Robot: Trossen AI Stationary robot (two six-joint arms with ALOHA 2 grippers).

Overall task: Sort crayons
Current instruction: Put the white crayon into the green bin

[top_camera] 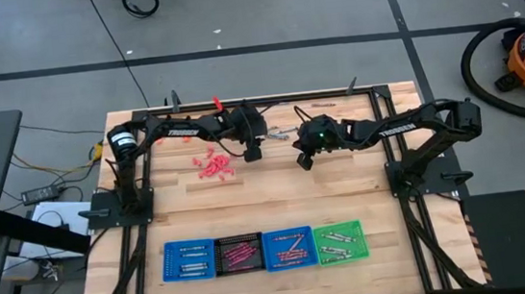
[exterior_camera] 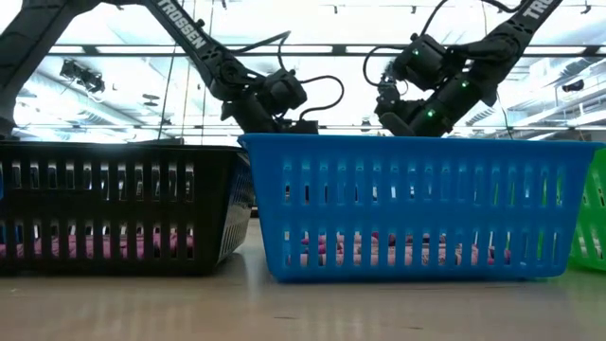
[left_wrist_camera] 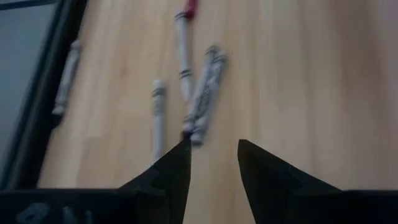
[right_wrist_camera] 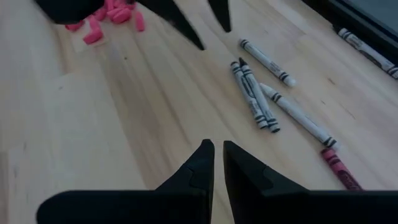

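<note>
Several grey crayons lie loose on the wooden table near its far middle, with a red crayon beside them. They also show in the left wrist view as grey crayons. A heap of pink erasers lies to their left. My left gripper hovers open just short of the grey crayons, with nothing between its fingers. My right gripper hangs over bare wood to their right, its fingers apart by only a narrow slit and holding nothing.
Four trays stand in a row along the near edge: a blue tray, a black tray, a second blue tray and a green tray, each with crayons in it. One grey crayon lies just inside the far frame rail.
</note>
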